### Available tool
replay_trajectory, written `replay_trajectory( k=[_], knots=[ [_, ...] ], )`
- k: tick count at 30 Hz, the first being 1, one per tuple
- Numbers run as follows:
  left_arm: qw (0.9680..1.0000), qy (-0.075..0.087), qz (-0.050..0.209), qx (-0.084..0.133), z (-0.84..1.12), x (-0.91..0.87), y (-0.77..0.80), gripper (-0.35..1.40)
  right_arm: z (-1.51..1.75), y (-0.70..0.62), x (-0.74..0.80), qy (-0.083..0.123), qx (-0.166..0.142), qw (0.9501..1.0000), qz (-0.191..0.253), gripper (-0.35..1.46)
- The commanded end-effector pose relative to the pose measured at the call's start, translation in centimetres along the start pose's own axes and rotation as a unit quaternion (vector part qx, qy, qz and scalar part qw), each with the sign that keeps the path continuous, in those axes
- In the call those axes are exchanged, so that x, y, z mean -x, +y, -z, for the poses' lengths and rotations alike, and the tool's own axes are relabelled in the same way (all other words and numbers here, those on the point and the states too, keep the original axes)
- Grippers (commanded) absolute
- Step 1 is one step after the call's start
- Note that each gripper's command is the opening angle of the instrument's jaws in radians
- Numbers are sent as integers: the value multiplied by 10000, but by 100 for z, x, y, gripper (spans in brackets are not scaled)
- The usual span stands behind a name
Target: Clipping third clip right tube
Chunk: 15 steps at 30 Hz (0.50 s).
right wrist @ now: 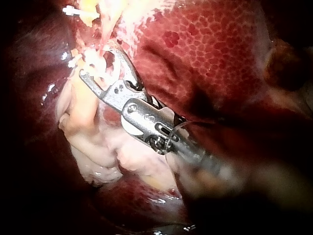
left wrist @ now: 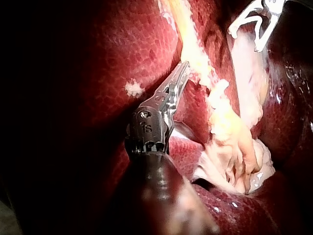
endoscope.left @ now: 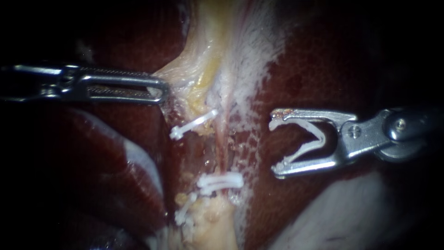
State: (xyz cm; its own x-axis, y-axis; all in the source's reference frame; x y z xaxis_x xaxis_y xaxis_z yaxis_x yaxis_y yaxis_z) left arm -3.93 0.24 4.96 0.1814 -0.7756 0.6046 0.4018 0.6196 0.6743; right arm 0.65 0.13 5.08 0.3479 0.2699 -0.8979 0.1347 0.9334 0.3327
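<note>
Here, my right instrument (endoscope.left: 274,144) reaches in over the dark red liver (endoscope.left: 323,69). Its jaws stand wide apart yet bear from both sides on a white clip (endoscope.left: 323,139), held open in a V between them. The clip's mouth faces the pale strip (endoscope.left: 240,60) that runs down the middle of the endoscope view (it waits just beside the strip, touching nothing on it). A pinkish tube (endoscope.left: 225,148) runs down that strip; whether it is the right tube I cannot tell.

Three clips already sit there. An upper clip (endoscope.left: 194,125) lies aslant, a middle clip (endoscope.left: 221,181) lies across the tube, and a lowest clip (endoscope.left: 185,214) sits near the bottom of the strip. The white clip in my jaws is about level with the stretch of tube between the upper clip and the middle clip.

On the far side of the strip, my left instrument (endoscope.left: 162,90) has its long slotted jaws clenched on the edge of the yellow tissue (endoscope.left: 194,69), which is drawn out toward it in a point. The left wrist view shows the same grip from behind.
</note>
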Motion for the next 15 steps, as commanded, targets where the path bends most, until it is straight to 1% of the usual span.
replay_trajectory(
  k=[1, 3, 6, 7, 9, 12, 15],
  knots=[
    [10000, 0, 0, -1, 1, 0, -1, -35, -1, 0, 1, 0, 3, 10000, 2, 60],
    [10000, 2, 3, -5, 3, 1, -2, -35, -2, -2, 4, -2, 3, 10000, 12, 60],
    [10000, 8, 9, -22, 9, 3, -2, -35, -7, -5, 11, -4, -6, 9995, -315, 59],
    [10000, 11, 11, -30, 11, 4, -2, -35, -9, -6, 14, 4, -62, 9990, -450, 58],
    [10000, 17, 20, -48, 18, 8, -2, -35, -13, -9, 19, 17, -181, 9976, -663, 54],
    [10000, 24, 37, -56, 29, 14, -5, -35, -23, -14, 27, 6, -208, 9954, -939, 53],
    [10000, 23, 56, -34, 41, 20, -10, -35, -39, -15, 33, -7, -222, 9923, -1217, 53]
  ],
)
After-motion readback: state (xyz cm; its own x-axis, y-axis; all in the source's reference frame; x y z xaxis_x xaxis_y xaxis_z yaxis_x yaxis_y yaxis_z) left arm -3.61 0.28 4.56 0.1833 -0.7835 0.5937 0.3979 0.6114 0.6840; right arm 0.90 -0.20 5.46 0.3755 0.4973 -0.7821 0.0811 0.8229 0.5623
